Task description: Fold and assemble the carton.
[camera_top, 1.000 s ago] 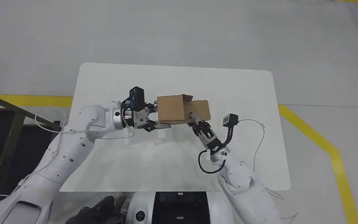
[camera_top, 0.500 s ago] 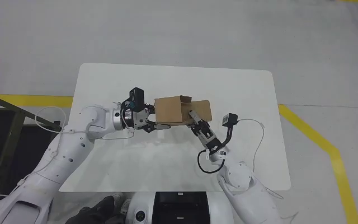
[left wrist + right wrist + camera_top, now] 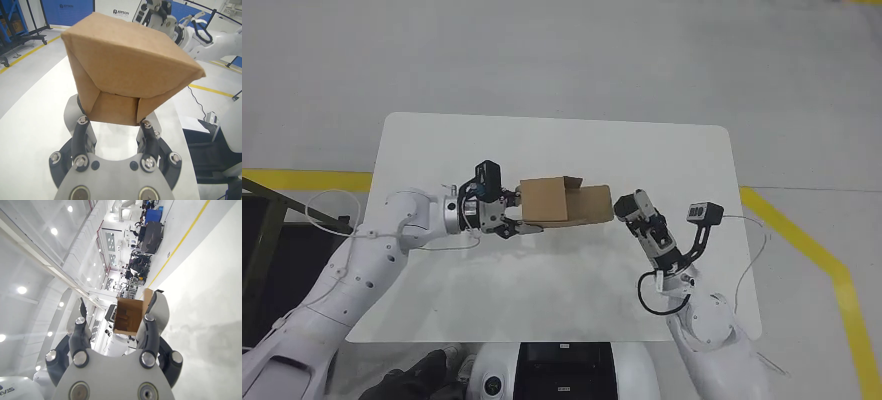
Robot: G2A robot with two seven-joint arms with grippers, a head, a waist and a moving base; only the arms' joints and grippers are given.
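White tabletop point(image 3: 442, 150) centre: left gripper point(image 3: 510, 214) clamps the carton point(image 3: 554, 200).
Right gripper point(image 3: 626, 206) gapes wide at its open end (flap point(image 3: 592, 204) splayed); pushing hard may twist it free.

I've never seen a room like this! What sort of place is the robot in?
Probably a factory hall or robot lab: yellow floor lines, rows of round ceiling lights high up, and blue racks at the side. The left pincer holds a carton.
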